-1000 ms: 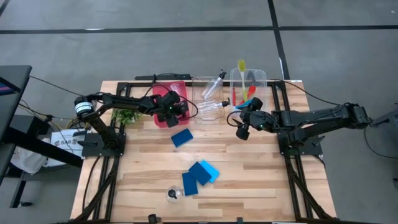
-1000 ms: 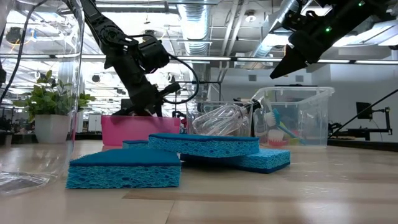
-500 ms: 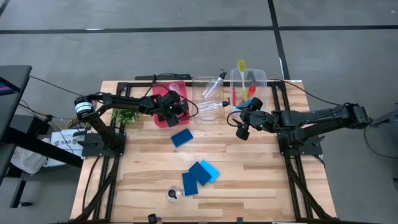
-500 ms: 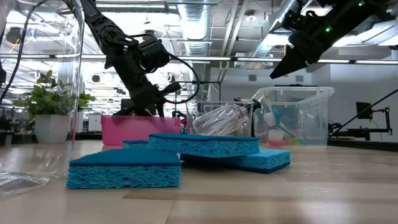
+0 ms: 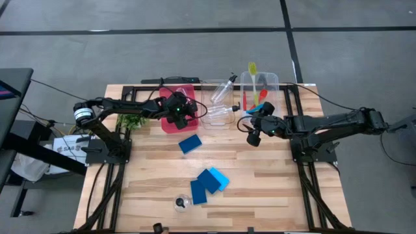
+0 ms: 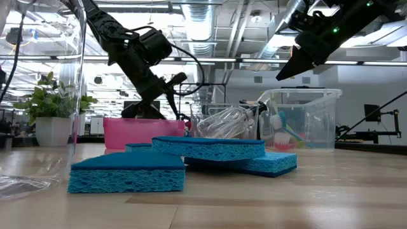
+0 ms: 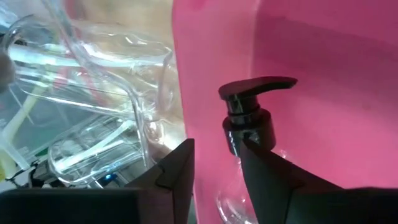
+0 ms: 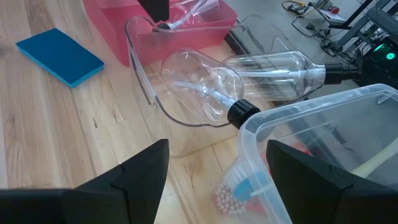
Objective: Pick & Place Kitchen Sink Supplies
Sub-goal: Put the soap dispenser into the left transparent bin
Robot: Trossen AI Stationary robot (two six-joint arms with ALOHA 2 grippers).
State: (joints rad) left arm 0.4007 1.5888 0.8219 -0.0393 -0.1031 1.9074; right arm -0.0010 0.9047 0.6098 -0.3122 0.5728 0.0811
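across the wooden table (image 5: 260, 188) my two arms reached toward the back row, where the red tray (image 5: 170, 123) sat beside two clear bins (image 5: 273, 81) holding bottles and brushes (image 5: 252, 70); my left gripper (image 5: 180, 112) hung over the red tray with its jaws parted a little above a black-capped pump bottle (image 7: 252, 118). my right gripper (image 5: 253, 135) hovered wide and empty just before the bins, while four blue sponges (image 5: 190, 143) and another bottle (image 5: 181, 202) lay nearer the front.
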